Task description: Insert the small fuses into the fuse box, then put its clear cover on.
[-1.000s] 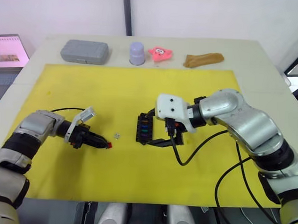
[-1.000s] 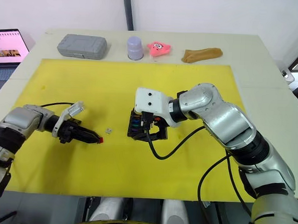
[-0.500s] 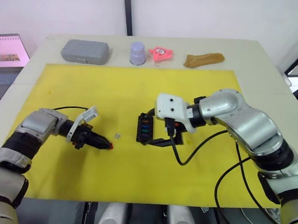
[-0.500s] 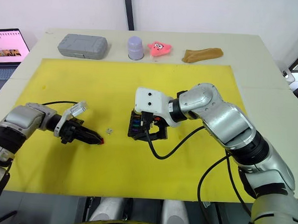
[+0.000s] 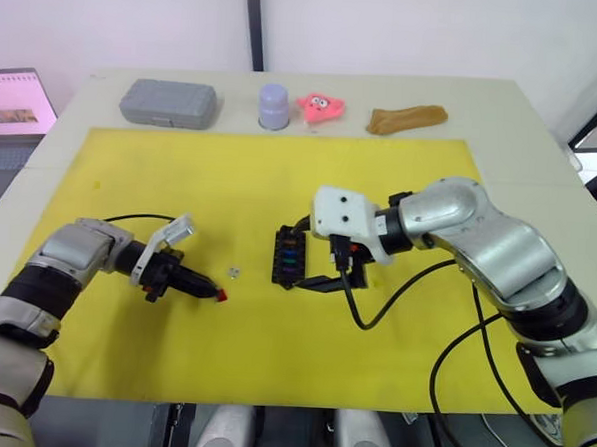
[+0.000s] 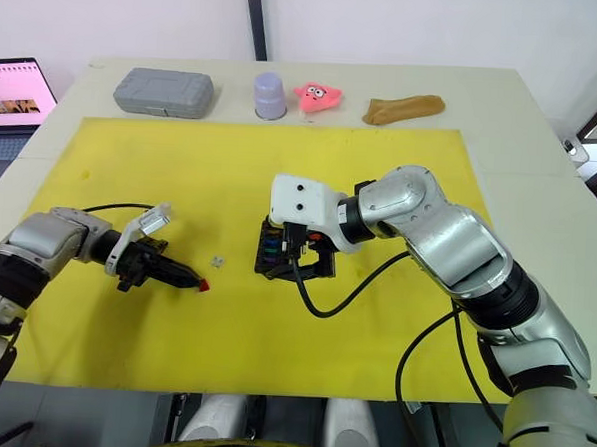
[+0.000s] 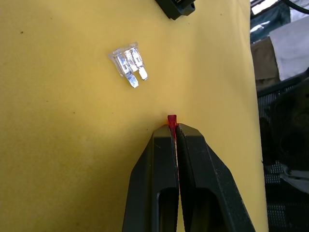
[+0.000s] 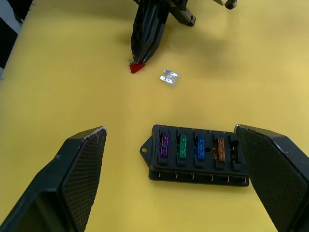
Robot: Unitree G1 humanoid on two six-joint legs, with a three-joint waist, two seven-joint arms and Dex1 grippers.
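Lying near the middle of the yellow mat (image 5: 371, 368), the fuse box (image 5: 286, 258) runs its long axis from near to far. Four fuses stand in a row in its slots: purple fuse (image 8: 164, 144), green fuse (image 8: 182, 145), blue fuse (image 8: 199, 147) and orange fuse (image 8: 219, 148), with a bare slot beside the orange one. The right gripper (image 8: 178, 188) hangs over the box with its fingers spread wide on either side of it, holding nothing. To the left, the left gripper (image 7: 173, 126) has its fingers pressed together on the red fuse (image 7: 171, 120), whose tip pokes out past the fingertips and points right toward the box. The pale grey fuse (image 7: 128, 62) lies flat on the mat between the red fuse and the box, touching neither. Along the far table edge sit a grey case (image 5: 169, 103), a lilac cup (image 5: 275, 106), a pink toy (image 5: 323, 107) and a brown lump (image 5: 408, 118).
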